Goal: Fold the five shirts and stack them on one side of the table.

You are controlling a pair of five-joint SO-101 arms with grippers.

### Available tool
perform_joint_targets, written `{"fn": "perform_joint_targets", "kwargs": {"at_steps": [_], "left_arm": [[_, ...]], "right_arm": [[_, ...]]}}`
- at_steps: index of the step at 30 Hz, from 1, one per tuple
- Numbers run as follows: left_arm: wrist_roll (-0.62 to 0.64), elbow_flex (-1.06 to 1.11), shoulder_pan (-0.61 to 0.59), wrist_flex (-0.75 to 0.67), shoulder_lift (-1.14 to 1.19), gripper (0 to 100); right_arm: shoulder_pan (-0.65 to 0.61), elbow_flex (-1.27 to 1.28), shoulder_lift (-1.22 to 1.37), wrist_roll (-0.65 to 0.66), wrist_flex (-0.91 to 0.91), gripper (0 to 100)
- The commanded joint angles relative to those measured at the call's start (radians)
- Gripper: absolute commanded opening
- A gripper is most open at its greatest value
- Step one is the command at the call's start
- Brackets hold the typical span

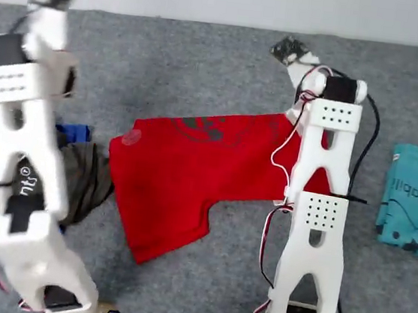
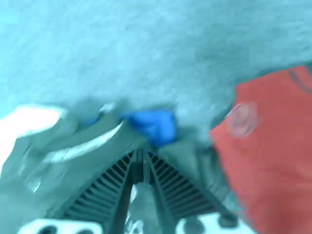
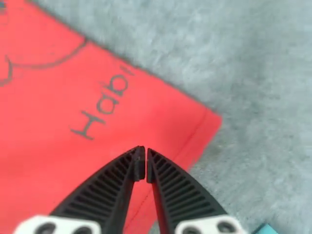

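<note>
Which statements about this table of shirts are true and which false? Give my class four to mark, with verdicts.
1. The red shirt lies between the two arms. True.
2. The teal shirt lies on top of the red one. False: it lies apart, at the table's edge.
3. The right arm has its jaws wide open. False: they are shut, above the red shirt.
4. Blue cloth lies in the heap by the left arm. True.

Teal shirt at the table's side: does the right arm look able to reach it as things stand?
Probably yes. The teal shirt lies on bare table beside the right arm, with nothing between them. The right gripper is shut above a corner of the red shirt, so it must open first.
</note>
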Motion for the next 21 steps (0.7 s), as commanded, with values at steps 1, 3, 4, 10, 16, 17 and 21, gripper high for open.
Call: {"fn": "perform_joint_targets", "kwargs": {"at_steps": [1, 3, 4, 10, 16, 17, 21], "left_arm": [[0.000, 0.096, -0.120, 0.026, -0.184, 1], [0.000, 0.143, -0.192, 0.023, -0.230, 1], [0.000, 0.160, -0.227, 0.023, -0.247, 1], [0.000, 0.193, -0.396, 0.023, -0.273, 1], [0.002, 0.193, -0.433, 0.023, -0.275, 1], [0.002, 0.193, -0.433, 0.023, -0.275, 1], [0.005, 0.193, -0.433, 0.023, -0.273, 1]], "right_arm": [[-0.062, -0.006, -0.147, -0.029, 0.048, 1.0], [-0.110, 0.086, -0.213, -0.029, 0.048, 1.0], [-0.134, 0.155, -0.255, -0.029, 0.048, 0.9], [-0.286, 0.712, -0.555, -0.129, 0.044, 0.9], [-0.478, 1.163, -0.769, -0.172, 0.039, 0.9], [-0.510, 1.208, -0.791, -0.173, 0.038, 0.9], [-0.596, 1.297, -0.825, -0.196, 0.016, 0.9]]}}
